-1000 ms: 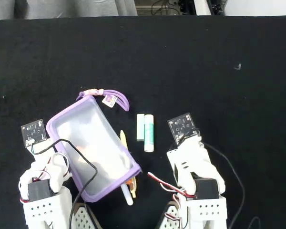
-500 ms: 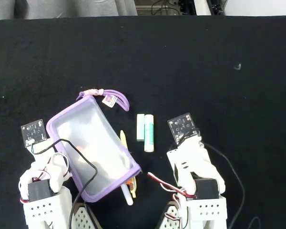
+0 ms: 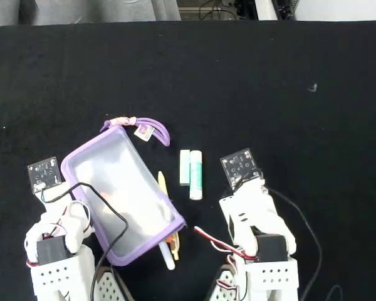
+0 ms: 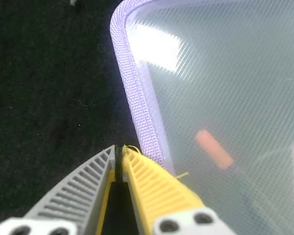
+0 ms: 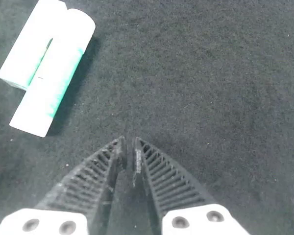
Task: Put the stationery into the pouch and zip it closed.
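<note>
The clear plastic pouch with purple fabric edging (image 3: pixel 122 194) lies slanted at the lower left of the high view, on the black cloth surface (image 3: pixel 269 94). The left pincer (image 4: pixel 120 149) is closed and empty just beside that edging. The right pincer (image 5: pixel 129 144) is also pinched shut on nothing, near the white-and-green glue stick (image 3: pixel 195 174) at centre. Nudged, the round stick may roll away. The unheld pouch could slide. The yellow pencil and white pen (image 3: pixel 167 254) at its lower right edge might jam the zip.

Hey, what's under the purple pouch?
A yellow pencil, a white pen and an orange item stick out at one edge of the pouch; the rest of each is covered.
</note>
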Robot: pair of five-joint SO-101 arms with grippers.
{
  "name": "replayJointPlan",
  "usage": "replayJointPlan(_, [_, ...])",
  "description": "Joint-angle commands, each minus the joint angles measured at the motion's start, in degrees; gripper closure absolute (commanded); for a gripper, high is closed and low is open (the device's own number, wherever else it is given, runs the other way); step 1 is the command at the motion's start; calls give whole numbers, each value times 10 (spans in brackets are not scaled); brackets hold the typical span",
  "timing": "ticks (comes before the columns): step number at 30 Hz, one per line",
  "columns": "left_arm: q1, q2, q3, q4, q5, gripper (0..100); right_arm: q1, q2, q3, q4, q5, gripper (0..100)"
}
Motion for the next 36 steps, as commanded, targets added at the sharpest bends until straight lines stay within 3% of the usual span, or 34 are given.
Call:
replayJointPlan(1, [-3,-2,14,2,5,970,-3,-47,-1,3,0,966])
replayJointPlan(27, [-3,-2,14,2,5,970,-3,-47,-1,3,0,965])
replayJointPlan(36, [-3,-2,14,2,5,970,-69,-47,-1,-37,0,965])
